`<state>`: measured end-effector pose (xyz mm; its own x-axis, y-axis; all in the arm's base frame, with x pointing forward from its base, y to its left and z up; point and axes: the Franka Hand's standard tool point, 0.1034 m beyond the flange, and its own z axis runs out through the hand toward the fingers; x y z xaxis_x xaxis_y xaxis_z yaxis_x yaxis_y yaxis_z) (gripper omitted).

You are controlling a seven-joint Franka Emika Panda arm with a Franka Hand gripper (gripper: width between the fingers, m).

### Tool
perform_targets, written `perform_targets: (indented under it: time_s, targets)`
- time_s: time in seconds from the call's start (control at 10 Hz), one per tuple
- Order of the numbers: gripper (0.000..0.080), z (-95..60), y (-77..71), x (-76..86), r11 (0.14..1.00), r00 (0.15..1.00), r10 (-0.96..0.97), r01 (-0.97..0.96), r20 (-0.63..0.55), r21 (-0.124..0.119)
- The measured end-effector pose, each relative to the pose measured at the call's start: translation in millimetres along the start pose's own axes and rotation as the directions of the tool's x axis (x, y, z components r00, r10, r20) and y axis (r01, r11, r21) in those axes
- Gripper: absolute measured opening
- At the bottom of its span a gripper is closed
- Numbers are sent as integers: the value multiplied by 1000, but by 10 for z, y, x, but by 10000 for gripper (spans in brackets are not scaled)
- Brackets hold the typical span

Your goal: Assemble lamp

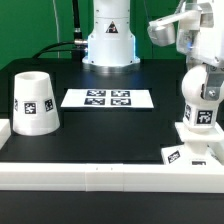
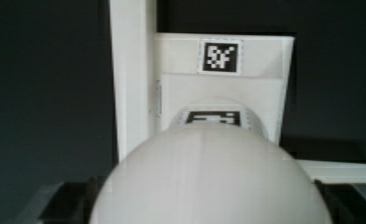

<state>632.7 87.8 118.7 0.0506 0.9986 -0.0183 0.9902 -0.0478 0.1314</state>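
**A:** Entry: position of the arm?

**B:** The arm reaches down at the exterior view's right. The gripper [image 1: 201, 93] is over the bulb [image 1: 198, 116], at its upper end.

**A:** Fingers?

**B:** Closed onto the bulb. In the wrist view, the dark fingers [image 2: 64, 203] sit one on each flank of the rounded white body, and I see no gap on either side. In the exterior view too, a fingertip shows against the bulb.

**A:** Where is the bulb?

**B:** It stands upright on the base [image 1: 180, 153], with its tag facing the exterior camera. The base lies flat on the black table [image 1: 100, 135], near the corner at the exterior view's right and close against the white rail [image 1: 100, 172] along the front edge. The base tags show on its sloping lower sides, below the top plate. The wrist view shows a tag on one of these sides.

**A:** Is the bulb fully seated?

**B:** I cannot tell. The joint is too small in the exterior view, and the bulb itself hides it in the wrist view.

**A:** The shade?

**B:** The shade [image 1: 35, 103] is well apart, at the exterior view's left. It stands on its wide end, narrow end up, tag facing out. Nothing touches it.

**A:** Anything else on the table?

**B:** The marker board [image 1: 107, 98] lies flat in the middle, between the shade and the arm.
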Motion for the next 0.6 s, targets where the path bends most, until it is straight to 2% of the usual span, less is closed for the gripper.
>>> perform_targets:
  time_s: [0.1,0.3,0.4,0.5,0.6]
  targets:
    - [577,0,-2,-4,997,997,79,-79,1,7]
    - [577,6,-4,-10,944,944,330,-330,3,11]
    - [577,7,-2,-19,918,919,395,-395,3,16]
    - [577,5,-3,-23,857,858,514,-514,1,32]
    - [578,10,4,-33,815,815,579,-578,-2,35]
